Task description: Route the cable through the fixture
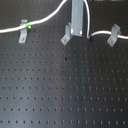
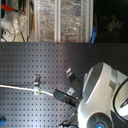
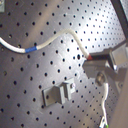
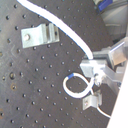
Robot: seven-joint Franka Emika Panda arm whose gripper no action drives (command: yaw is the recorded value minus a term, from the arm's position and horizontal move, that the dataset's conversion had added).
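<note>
Cable: the white cable (image 1: 47, 19) runs along the far edge of the black pegboard (image 1: 65, 85) in the first exterior view, coming in from the first exterior view's left, rising toward the gripper and dropping again on the other side.
Green band: the green band (image 1: 28, 24) sits right at the left clip (image 1: 23, 31) in the first exterior view, so the cable appears seated there.
Blue band: the blue band (image 1: 92, 36) lies just beside the right clip (image 1: 113, 34) in the first exterior view; the second wrist view shows the cable curling into a small loop next to it.
Middle clip: the middle clip (image 1: 66, 36) stands bare, with the cable lifted above it.
Gripper: the gripper (image 1: 78, 21) is clamped on the cable; in the first wrist view the cord enters between the fingers (image 3: 95, 61).
Step in hand: by my reading, carrying the gripped stretch toward the middle clip.
Next move: probably lowering the cord into that clip's slot while keeping it taut enough not to pull out of the left clip.
Risk: the loop near the blue band may snag.
</note>
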